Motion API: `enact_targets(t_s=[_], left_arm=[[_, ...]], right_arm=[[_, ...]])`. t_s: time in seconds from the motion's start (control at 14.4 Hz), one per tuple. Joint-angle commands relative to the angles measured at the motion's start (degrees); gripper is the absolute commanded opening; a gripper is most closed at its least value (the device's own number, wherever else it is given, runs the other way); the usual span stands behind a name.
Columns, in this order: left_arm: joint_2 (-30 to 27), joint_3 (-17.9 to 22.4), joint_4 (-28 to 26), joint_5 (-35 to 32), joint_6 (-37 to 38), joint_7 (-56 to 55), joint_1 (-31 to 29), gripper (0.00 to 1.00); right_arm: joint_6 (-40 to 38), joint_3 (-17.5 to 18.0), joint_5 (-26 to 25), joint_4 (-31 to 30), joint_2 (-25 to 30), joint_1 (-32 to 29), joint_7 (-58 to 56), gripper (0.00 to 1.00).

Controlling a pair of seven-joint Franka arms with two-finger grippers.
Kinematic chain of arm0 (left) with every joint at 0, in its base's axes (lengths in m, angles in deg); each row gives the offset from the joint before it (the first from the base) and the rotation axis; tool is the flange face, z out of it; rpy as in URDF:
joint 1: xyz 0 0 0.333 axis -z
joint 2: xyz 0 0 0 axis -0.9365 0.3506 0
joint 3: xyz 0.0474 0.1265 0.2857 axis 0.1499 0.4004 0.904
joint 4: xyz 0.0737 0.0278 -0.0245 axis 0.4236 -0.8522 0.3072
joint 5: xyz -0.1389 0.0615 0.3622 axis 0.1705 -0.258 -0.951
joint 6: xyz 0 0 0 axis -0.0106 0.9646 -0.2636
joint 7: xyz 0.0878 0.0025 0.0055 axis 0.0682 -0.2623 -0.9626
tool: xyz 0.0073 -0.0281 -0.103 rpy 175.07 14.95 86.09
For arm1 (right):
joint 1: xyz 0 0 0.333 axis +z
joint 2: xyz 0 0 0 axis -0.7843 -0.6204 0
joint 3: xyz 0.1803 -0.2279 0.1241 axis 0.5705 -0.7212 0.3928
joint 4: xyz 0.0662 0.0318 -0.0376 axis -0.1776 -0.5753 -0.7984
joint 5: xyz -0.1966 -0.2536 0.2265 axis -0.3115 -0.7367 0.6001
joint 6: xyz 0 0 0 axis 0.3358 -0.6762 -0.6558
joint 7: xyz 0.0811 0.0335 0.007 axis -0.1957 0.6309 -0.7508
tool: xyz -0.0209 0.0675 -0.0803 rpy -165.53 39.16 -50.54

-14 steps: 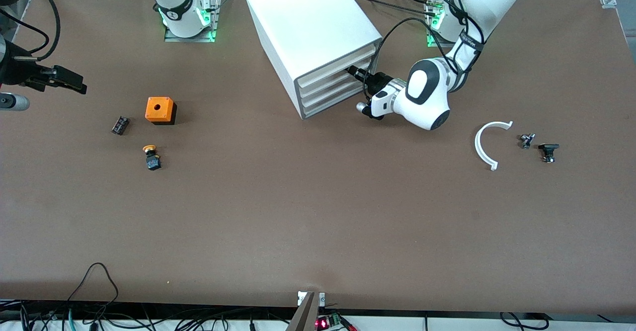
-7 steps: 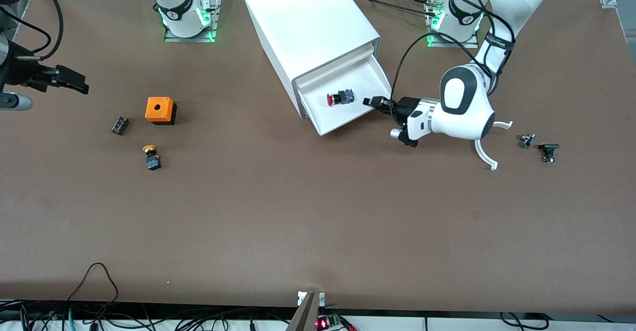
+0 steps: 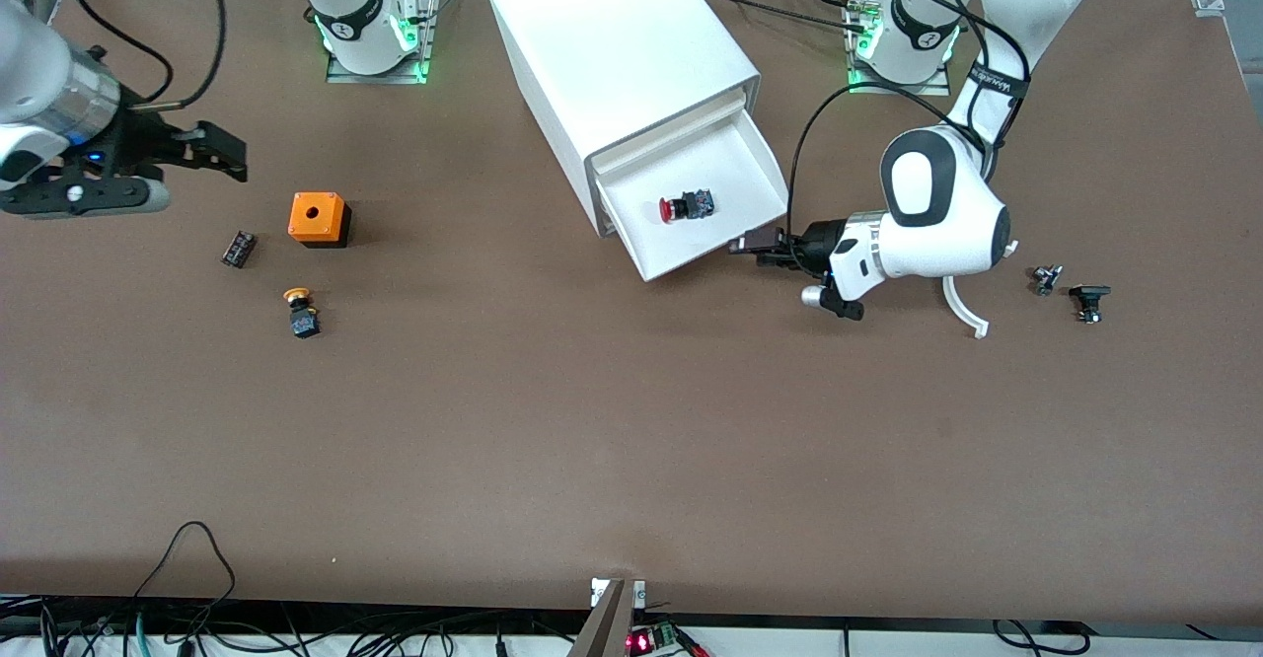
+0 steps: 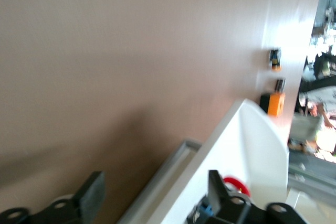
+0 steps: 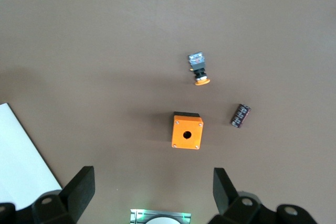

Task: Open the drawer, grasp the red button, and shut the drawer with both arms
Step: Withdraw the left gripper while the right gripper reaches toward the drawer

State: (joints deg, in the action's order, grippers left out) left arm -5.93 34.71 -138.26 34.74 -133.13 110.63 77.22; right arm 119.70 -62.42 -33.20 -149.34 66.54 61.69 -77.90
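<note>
Brown matte table point(image 3: 612, 420) carries a white box cabinet point(image 3: 617, 55) near the arms' bases, and you see its top drawer point(image 3: 735, 159) pulled out toward the left arm's end of the table. Inside it lies the button point(image 3: 686, 207) on its side — red cap and black body, well apart from the drawer walls. You can expect it to be light, hard and rigid, but the round cap is probably slippery, so take it across the black body. The left gripper point(image 3: 760, 245) is just beside the drawer's front corner; its fingers point(image 4: 94, 195) are spread wide and hold nothing. The right gripper point(image 3: 222, 152) hovers near the orange box point(image 3: 319, 219) at the right arm's end, its fingers point(image 5: 79, 187) also wide apart and empty. No brand or label on these things can be read — only a dark band on the left arm with print too small to tell.
</note>
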Motion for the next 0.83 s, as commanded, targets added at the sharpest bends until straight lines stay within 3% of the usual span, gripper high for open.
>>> enact_targets(t_s=[0.0,0.14,0.35,0.49,0.77], left_arm=[[-5.5,1.1,-0.5,-4.0,-1.3,-0.7,-3.3,1.0],[-6.6,4.5,2.7,-9.8,-1.3,-0.7,-3.4,1.0],[-11.0,6.5,5.6,-27.2,0.4,-0.7,-6.9,1.0],[-13.3,9.4,9.4,-36.9,5.7,-0.7,-7.1,1.0],[-17.3,9.6,17.3,-53.0,16.0,-3.2,-7.1,1.0]], right_arm=[[1.4,0.0,0.3,1.3,-1.8,0.9,0.0,1.0],[1.6,0.1,0.7,1.6,-2.6,4.0,-0.6,1.0],[3.2,0.3,1.6,2.9,-5.9,9.9,0.0,1.0],[3.3,0.3,3.7,7.4,-10.3,14.3,0.5,1.0],[6.3,0.3,6.5,20.2,-20.2,23.2,-0.7,1.0]])
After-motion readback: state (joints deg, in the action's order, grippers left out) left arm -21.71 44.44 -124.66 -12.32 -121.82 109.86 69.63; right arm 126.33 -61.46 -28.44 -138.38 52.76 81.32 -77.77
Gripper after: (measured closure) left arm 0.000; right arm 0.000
